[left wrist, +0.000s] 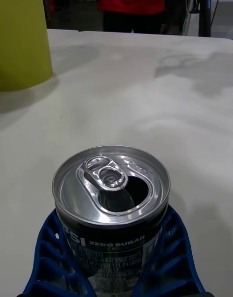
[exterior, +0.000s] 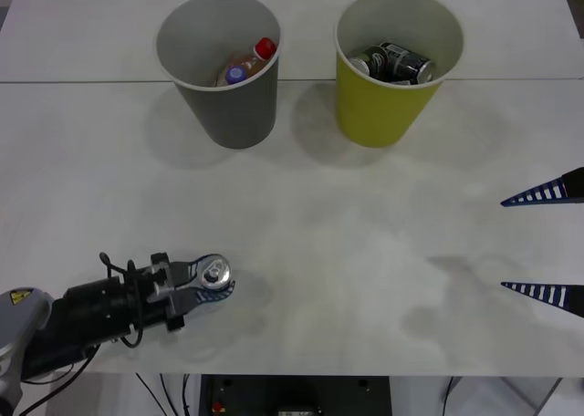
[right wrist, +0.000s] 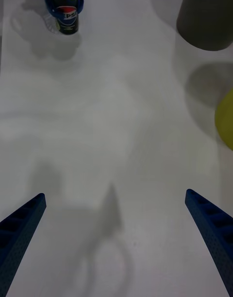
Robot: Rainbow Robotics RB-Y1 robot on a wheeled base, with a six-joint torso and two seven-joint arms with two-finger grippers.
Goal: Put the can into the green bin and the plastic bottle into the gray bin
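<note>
One can (left wrist: 111, 190) in left tool (exterior: 210, 284)

The desk (exterior: 301, 243) is a pale, whitish surface with a seam running across its far part. Three things stand directly on it. The can (exterior: 216, 275) stands upright near the front edge, between the blue fingers of the left end effector (exterior: 212, 284), its silver top opened. The gray bin (exterior: 219, 69) stands far ahead of that end effector, just on the near side of the seam. The green bin (exterior: 398, 65) stands just beside the gray one, apart from it, on the side toward the right end effector (exterior: 546, 243) and well ahead of it. The right end effector hovers with fingers spread over a bare stretch of desk, well apart from the can.
</note>
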